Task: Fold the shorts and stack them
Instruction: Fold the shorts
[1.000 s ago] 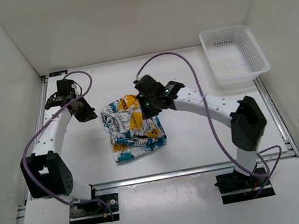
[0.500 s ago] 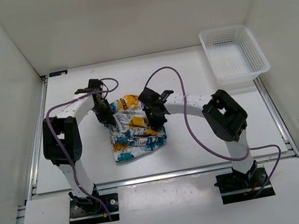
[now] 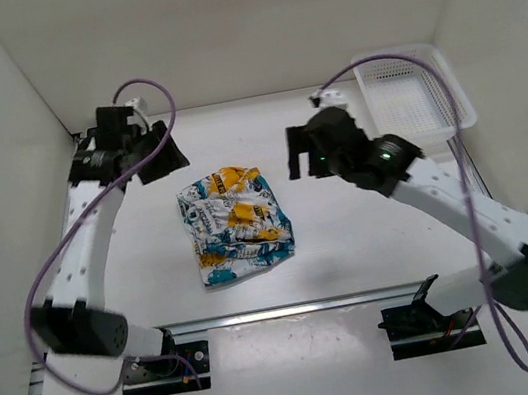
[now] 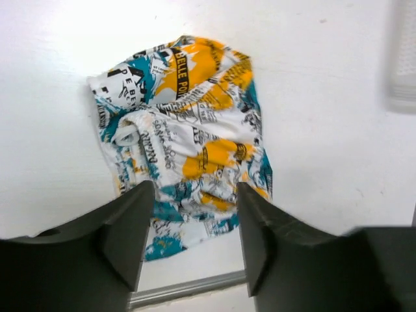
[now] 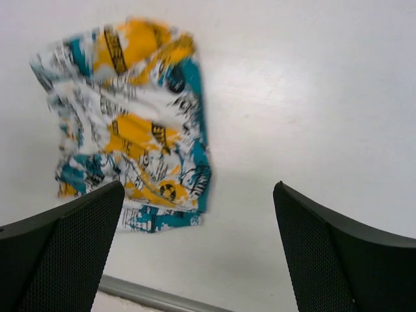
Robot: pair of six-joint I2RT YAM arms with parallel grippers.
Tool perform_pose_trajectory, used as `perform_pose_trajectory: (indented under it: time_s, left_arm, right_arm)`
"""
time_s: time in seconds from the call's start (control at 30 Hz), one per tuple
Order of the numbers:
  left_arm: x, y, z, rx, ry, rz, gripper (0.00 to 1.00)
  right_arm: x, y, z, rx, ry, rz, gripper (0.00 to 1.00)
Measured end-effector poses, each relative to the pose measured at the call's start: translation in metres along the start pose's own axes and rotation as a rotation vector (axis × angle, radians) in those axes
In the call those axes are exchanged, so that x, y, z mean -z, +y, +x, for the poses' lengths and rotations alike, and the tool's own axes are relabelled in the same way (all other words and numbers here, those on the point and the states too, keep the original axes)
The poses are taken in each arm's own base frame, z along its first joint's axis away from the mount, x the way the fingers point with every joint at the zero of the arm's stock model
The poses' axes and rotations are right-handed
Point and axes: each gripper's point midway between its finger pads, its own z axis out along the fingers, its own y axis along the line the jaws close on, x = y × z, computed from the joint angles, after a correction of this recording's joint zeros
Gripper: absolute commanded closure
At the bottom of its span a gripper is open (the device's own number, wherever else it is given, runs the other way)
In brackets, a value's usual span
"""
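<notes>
White fabric printed with teal, yellow-orange and black comic lettering, the shorts (image 3: 236, 224) (image 4: 188, 149) (image 5: 130, 130) lie in a rumpled, roughly rectangular folded bundle. They sit flat on the white tabletop (image 3: 351, 234), left of its middle and closer to the near edge than the far one. The cloth looks soft and creased, with uneven edges and a small fold of white hem showing on one side.

Neither arm touches the bundle. The left gripper (image 3: 158, 154) (image 4: 195, 192) hangs in the air near the far-left corner, beyond the bundle's far-left side, and looks down along the shorts. Its arm rises from the near-left corner and runs up the left edge. Its smooth, matte dark-grey fingers (image 4: 127, 234) stand moderately apart with nothing between them.

The right gripper (image 3: 298, 156) (image 5: 198, 195) is held above the table off the bundle's far-right corner. Its arm stretches diagonally from the near-right corner. Its black fingers (image 5: 71, 240), covered in a fine dotted texture, are spread wide and hold nothing.

Purple cables (image 3: 139, 87) loop above both wrists. A white plastic mesh basket (image 3: 458, 94), rectangular with perforated walls, sits in the far-right corner, well apart from the shorts. A bare metal rail (image 3: 292, 306) runs along the near edge.
</notes>
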Motion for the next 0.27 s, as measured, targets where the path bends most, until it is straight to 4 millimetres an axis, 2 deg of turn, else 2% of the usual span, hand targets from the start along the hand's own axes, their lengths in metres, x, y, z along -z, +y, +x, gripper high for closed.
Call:
perform_pose_trajectory:
  time_s: [0.07, 0.1, 0.17, 0.27]
  left_arm:
    - [0.047, -0.009, -0.007, -0.027, -0.107, 0.046, 0.16]
    - [0.066, -0.011, -0.007, -0.041, -0.148, 0.064, 0.03]
    - [0.100, -0.012, -0.001, -0.048, -0.221, 0.091, 0.01]
    - [0.127, -0.005, 0.023, -0.049, -0.253, 0.103, 0.01]
  right_arm:
    - [0.038, -0.027, -0.021, -0.045, -0.118, 0.049, 0.00]
    - [0.053, -0.043, -0.024, -0.064, -0.155, 0.079, 0.00]
    - [0.076, -0.074, -0.018, -0.093, -0.191, 0.159, 0.00]
    - [0.095, -0.111, 0.008, -0.104, -0.176, 0.264, 0.00]
